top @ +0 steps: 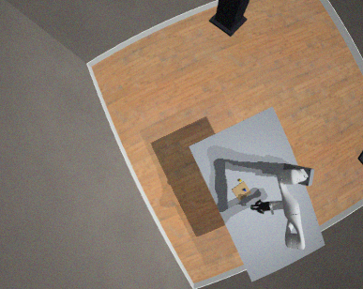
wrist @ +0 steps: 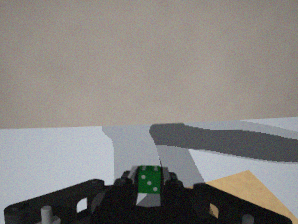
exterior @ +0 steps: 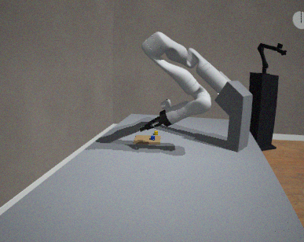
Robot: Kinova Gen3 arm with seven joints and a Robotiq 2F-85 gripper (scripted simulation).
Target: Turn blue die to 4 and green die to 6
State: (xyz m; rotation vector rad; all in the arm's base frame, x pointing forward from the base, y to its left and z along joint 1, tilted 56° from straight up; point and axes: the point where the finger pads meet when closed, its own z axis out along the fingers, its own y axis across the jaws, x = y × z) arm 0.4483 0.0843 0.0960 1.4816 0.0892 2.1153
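wrist view shows the black two-finger gripper (wrist: 148,192) closed narrowly on the small green cube die (wrist: 149,181), carried low beside the tan square mat (wrist: 248,192). it looks light, rigid and probably slippery; opposite flat faces suit gripping.

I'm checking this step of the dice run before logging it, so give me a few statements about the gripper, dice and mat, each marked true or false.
1. The gripper is shut on the green die. True.
2. The blue die is stacked on the yellow die. False: each stands on its own, side by side.
3. The blue die rests on the tan mat. True.
4. The gripper points straight down. False: it is tilted nearly level, low beside the mat.
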